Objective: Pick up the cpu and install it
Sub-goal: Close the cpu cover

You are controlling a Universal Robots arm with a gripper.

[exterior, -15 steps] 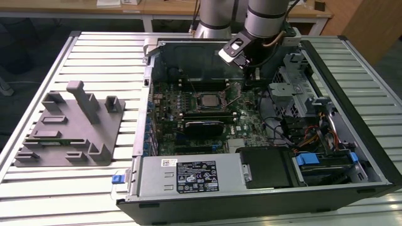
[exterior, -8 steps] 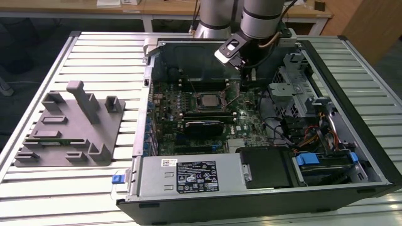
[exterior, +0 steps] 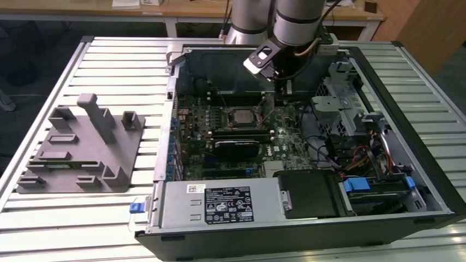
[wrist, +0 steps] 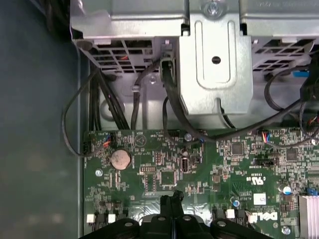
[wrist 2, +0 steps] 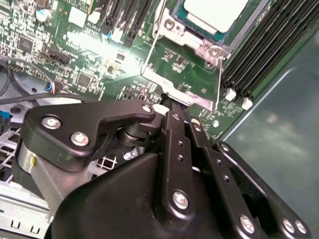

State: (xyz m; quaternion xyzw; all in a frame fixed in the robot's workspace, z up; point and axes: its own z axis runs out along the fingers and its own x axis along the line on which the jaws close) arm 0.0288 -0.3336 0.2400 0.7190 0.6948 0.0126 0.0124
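Observation:
The cpu (exterior: 240,115) lies flat in the motherboard socket inside the open computer case, its pale silver top facing up. The second wrist view shows the cpu (wrist 2: 215,12) seated in the socket's metal surround. A hinged metal socket frame (wrist 2: 185,64) stands swung open beside it, with green board showing through its window. My gripper (exterior: 279,87) hangs over the board to the right of the socket in the exterior view. Its black fingers are shut together, and in the second wrist view the gripper (wrist 2: 168,102) has its tips at the frame's outer edge. Nothing shows between the tips of the gripper (wrist: 173,198) in the first wrist view.
The motherboard (wrist: 164,169) is ringed by the case walls (exterior: 407,109). A metal drive cage (wrist: 214,64) and black cables (wrist: 174,104) are close by. Memory slots (wrist 2: 269,45) run beside the socket. A grey fixture (exterior: 80,147) stands on the slatted table at the exterior view's left.

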